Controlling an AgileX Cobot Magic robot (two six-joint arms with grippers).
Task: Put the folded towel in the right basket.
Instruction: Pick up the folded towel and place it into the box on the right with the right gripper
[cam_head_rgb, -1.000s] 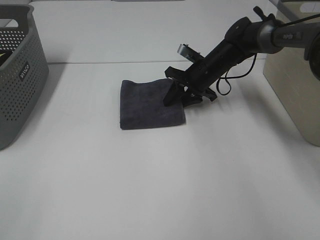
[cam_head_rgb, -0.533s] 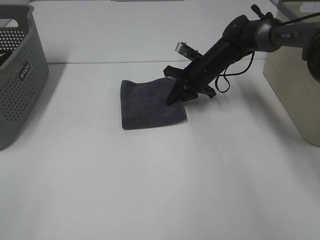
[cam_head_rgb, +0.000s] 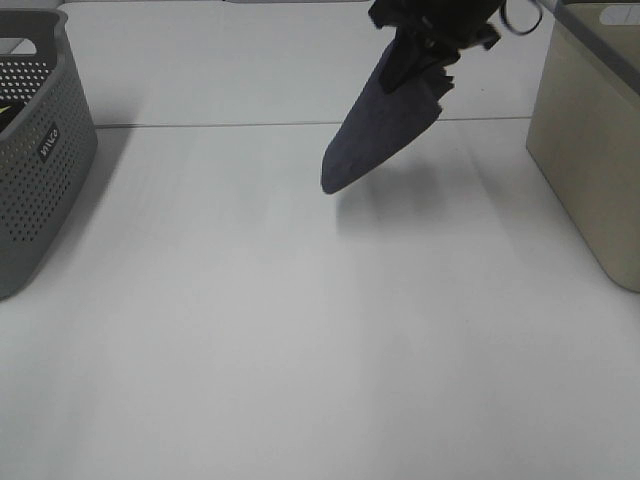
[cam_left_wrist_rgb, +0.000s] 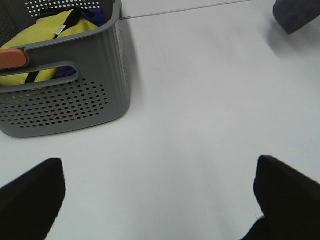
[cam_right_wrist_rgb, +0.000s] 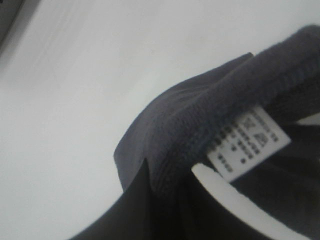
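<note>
The folded dark grey towel (cam_head_rgb: 385, 125) hangs in the air above the white table, pinched at its top by my right gripper (cam_head_rgb: 420, 50) near the top edge of the exterior view. In the right wrist view the towel (cam_right_wrist_rgb: 215, 115) fills the lower right of the frame, its white care label (cam_right_wrist_rgb: 247, 142) showing. The beige right basket (cam_head_rgb: 590, 140) stands at the right edge, to the right of the towel. My left gripper (cam_left_wrist_rgb: 155, 200) is open over the table near the grey left basket (cam_left_wrist_rgb: 60, 95); the towel's corner (cam_left_wrist_rgb: 297, 15) shows far off.
The grey perforated left basket (cam_head_rgb: 35, 140) stands at the left edge and holds yellow and blue cloth (cam_left_wrist_rgb: 50, 35). A seam (cam_head_rgb: 200, 125) runs across the white table behind the towel.
My right gripper has lifted the towel off the table and carried it up and to the right. The towel now hangs instead of lying flat. The left arm has not moved.
</note>
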